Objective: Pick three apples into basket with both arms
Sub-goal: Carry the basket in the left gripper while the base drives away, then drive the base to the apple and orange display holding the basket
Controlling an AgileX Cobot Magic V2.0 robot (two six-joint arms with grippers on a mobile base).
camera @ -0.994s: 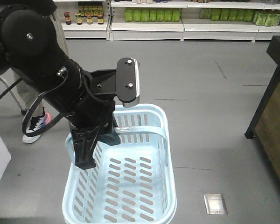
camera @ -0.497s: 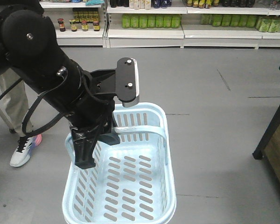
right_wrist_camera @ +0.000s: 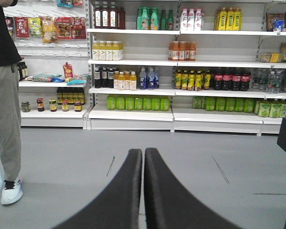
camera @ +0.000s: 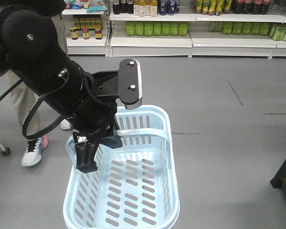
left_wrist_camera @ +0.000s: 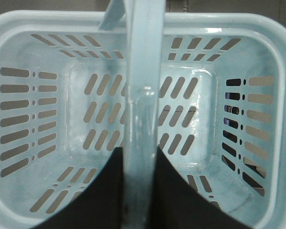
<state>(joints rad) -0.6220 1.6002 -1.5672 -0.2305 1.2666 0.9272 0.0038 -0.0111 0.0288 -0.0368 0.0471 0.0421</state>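
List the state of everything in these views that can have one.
basket: empty, no apples inside, hanging by its handle
handle: raised, clamped in the left tool
left tool: shut on the handle
right tool: shut, holding nothing, pointing toward the shelves

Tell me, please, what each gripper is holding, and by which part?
The left gripper holds the basket by its handle; the right gripper is shut on nothing.

one basket (camera: 175, 186), two claws (left_wrist_camera: 139, 160) (right_wrist_camera: 143, 152), one person (right_wrist_camera: 2, 105)
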